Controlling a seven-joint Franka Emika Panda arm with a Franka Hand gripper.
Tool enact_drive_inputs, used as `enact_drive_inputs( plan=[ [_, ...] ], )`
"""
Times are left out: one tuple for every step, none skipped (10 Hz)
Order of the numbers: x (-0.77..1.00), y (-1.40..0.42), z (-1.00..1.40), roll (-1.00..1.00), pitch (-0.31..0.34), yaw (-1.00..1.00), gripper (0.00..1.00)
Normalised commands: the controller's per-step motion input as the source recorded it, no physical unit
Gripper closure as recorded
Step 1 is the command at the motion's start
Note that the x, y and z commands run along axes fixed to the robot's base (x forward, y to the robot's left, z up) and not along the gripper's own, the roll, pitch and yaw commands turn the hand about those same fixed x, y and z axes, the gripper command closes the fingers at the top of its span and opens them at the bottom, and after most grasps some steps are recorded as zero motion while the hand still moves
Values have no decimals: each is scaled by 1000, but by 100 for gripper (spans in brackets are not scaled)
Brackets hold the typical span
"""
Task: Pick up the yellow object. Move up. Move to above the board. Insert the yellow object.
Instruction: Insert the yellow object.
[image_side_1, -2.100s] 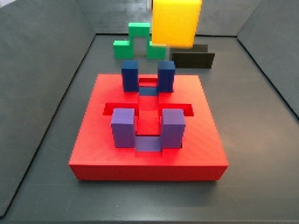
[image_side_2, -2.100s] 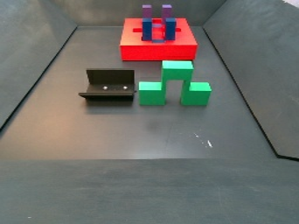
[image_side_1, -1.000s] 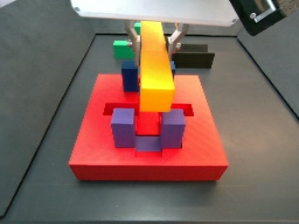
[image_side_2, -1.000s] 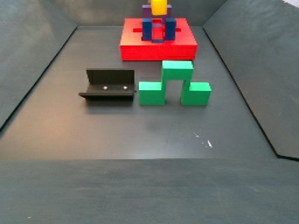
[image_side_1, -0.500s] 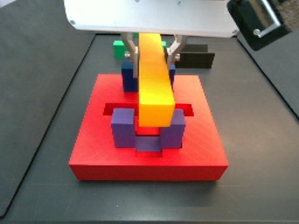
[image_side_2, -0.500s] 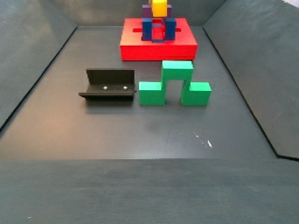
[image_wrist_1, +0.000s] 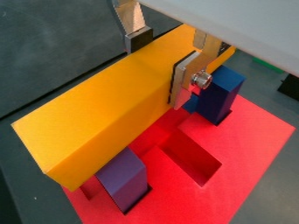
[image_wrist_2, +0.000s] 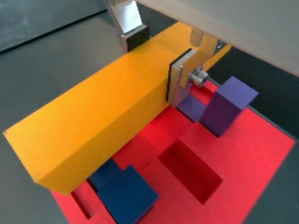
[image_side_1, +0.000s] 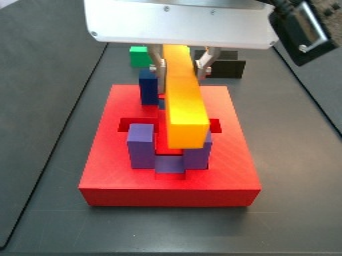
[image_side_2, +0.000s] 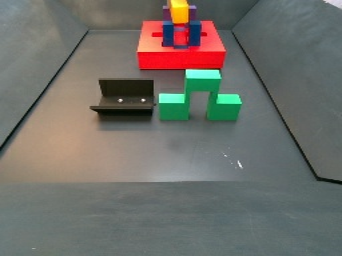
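My gripper (image_side_1: 182, 55) is shut on the yellow object (image_side_1: 183, 95), a long yellow-orange bar, and holds it lengthwise over the red board (image_side_1: 170, 172). The bar's near end is still above the two purple blocks (image_side_1: 142, 148), its far part above the blue blocks (image_side_1: 148, 83). In both wrist views the silver fingers (image_wrist_1: 186, 80) (image_wrist_2: 183, 75) press its sides, and the bar (image_wrist_1: 111, 118) (image_wrist_2: 105, 109) runs above the board's recessed slots (image_wrist_1: 201, 162) (image_wrist_2: 190, 169). In a side view only the bar's end (image_side_2: 178, 12) shows above the board (image_side_2: 181, 56).
A green stepped block (image_side_2: 201, 96) and the dark fixture (image_side_2: 123, 98) stand on the grey floor away from the board. A black bar (image_side_1: 227, 66) and the green block (image_side_1: 139, 54) lie behind the board. Grey tray walls enclose the floor.
The gripper has lowered the yellow bar; its near end is still above the purple blocks.
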Motion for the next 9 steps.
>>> enact_drive_inputs(
  plan=[
    [157, -14, -89, 160, 57, 0, 100],
    [0, 0, -63, 109, 40, 0, 100],
    [-126, 0, 0, 60, 0, -174, 100],
    [-249, 0, 3, 71, 0, -274, 100],
    [-260, -6, 14, 59, 0, -263, 100],
    [-269, 0, 23, 33, 0, -209, 100],
    [-231, 0, 29, 14, 0, -123, 100],
    [-200, 0, 0, 1, 0, -6, 100],
    [0, -31, -51, 50, 0, 20, 100]
  ],
)
